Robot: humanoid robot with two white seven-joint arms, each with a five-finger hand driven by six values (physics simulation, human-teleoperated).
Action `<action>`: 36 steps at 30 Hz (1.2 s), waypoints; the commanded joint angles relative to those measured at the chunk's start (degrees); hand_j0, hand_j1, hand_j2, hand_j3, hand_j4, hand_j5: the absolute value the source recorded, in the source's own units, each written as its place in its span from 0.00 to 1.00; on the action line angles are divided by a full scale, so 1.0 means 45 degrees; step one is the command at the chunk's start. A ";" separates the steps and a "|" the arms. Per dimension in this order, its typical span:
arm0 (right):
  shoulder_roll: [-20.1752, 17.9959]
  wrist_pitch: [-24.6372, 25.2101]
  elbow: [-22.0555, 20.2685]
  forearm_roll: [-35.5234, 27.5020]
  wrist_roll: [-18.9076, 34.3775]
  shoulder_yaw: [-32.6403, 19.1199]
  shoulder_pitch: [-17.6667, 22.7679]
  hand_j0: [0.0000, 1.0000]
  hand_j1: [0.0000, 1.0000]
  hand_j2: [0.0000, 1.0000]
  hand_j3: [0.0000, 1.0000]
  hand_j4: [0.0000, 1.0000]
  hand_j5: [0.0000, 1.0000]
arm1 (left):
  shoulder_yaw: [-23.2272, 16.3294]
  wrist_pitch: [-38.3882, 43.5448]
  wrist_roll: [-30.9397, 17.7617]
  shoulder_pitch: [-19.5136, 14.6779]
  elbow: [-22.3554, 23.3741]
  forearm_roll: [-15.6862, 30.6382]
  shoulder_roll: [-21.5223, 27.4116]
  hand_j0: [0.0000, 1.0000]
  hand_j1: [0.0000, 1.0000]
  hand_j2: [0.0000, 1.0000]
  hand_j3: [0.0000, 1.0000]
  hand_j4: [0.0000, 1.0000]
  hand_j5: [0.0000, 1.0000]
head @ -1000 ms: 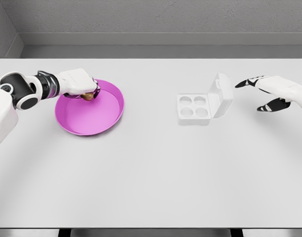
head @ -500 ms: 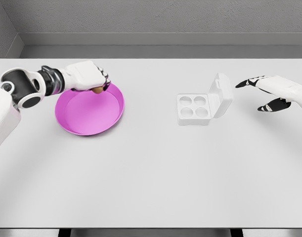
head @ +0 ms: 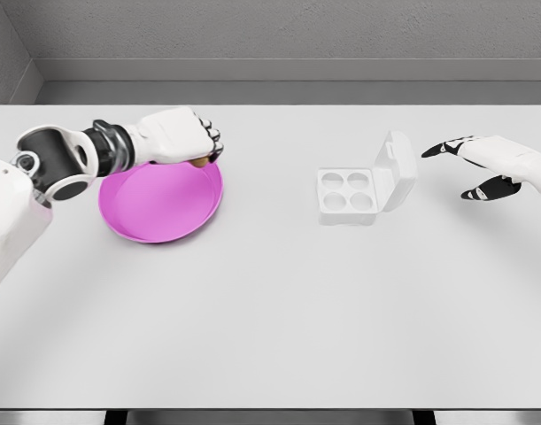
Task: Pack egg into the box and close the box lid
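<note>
gripping the small brown egg (head: 199,163) in curled fingers over the pink round plate's (head: 155,212) rim, the left hand (head: 177,137) had only lifted it; the white four-cup box (head: 347,196) sat unfilled, lid (head: 394,170) up, right hand (head: 496,164) spread.

**Matt surfaces, smooth plastic-like shells**

The table (head: 270,310) looks like a smooth, matt pale grey sheet with no grain or sheen. The pink plate (head: 155,208) reads as smooth plastic with a soft, even finish. The white egg box (head: 363,186) looks like moulded matt plastic, lid and tray alike. The left hand (head: 177,137) and right hand (head: 496,164) show glossy white shell with darker, matt black fingertips. The back wall (head: 270,31) appears rough, like concrete.
</note>
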 commanded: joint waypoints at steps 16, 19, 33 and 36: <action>-0.0016 -0.0009 -0.0005 -0.0054 -0.0005 -0.0006 -0.0019 0.85 0.85 0.85 0.85 0.85 0.85 | -0.0103 0.0030 0.0014 0.0098 -0.0188 -0.0018 -0.1724 0.43 0.43 0.43 0.43 0.43 0.43; 0.0003 0.0011 -0.0005 -0.0035 -0.0005 -0.0006 0.0000 0.85 0.85 0.85 0.85 0.85 0.85 | -0.0103 0.0030 0.0014 0.0098 -0.0207 0.0001 -0.2017 0.43 0.43 0.43 0.43 0.43 0.43; -0.0016 0.0030 0.0014 -0.0054 -0.0005 -0.0006 0.0000 0.85 0.85 0.85 0.85 0.85 0.85 | -0.0454 0.0030 0.0014 0.0098 0.0203 -0.0155 -0.3618 0.43 0.43 0.43 0.43 0.43 0.43; -0.0036 0.0030 0.0014 -0.0054 -0.0005 -0.0006 0.0000 0.85 0.85 0.85 0.85 0.85 0.85 | -0.0494 0.0030 0.0014 0.0078 0.0222 -0.0174 -0.3970 0.43 0.43 0.43 0.43 0.43 0.43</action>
